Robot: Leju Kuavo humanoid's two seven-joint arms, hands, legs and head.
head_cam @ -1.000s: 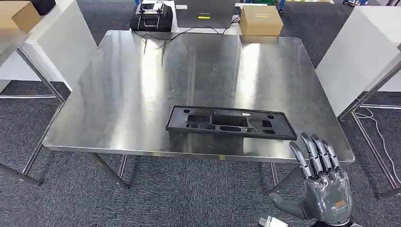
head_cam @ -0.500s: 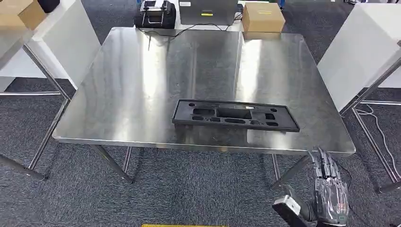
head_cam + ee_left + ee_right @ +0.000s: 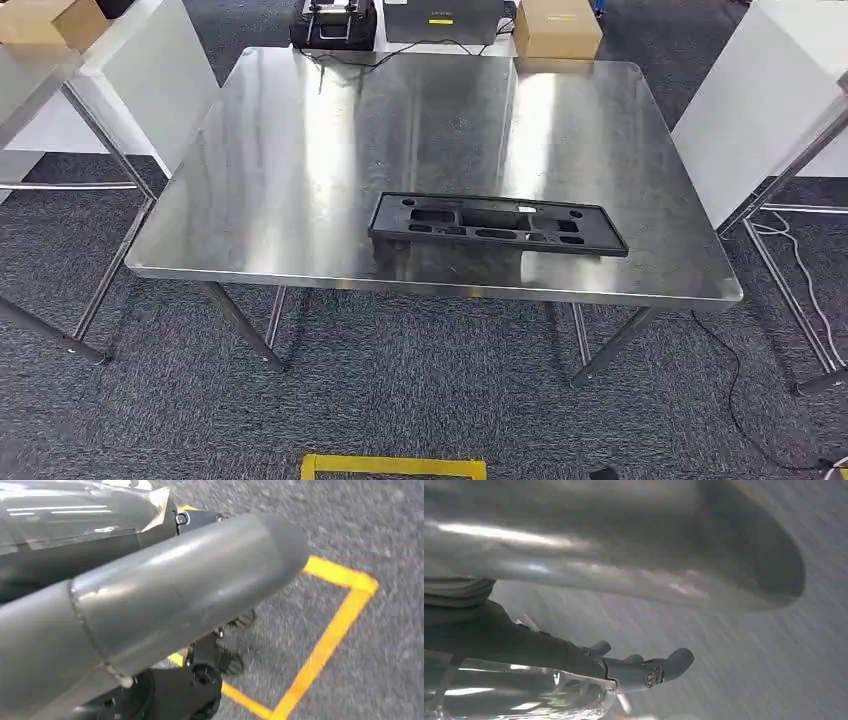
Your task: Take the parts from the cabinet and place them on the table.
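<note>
The part (image 3: 497, 226) — 1 flat black moulded tray with cut-outs — lies on the steel table (image 3: 300, 150), near its front edge and right of centre. Nothing touches it. Judging by this, 1 delivery is done, and the step in hand looks like a return toward the cabinet for another part. The next move calls for turning to find the cabinet.

The left hand (image 3: 150, 595) hangs low above grey carpet and a yellow floor marking (image 3: 330, 630); it holds nothing, its thick thumb extended. The right hand (image 3: 624, 665) shows fingers apart, grasping nothing, against blurred carpet.

Beyond the table's far edge sit a cardboard box (image 3: 556, 28) and dark equipment (image 3: 333, 22) — no writing is legible anywhere.
</note>
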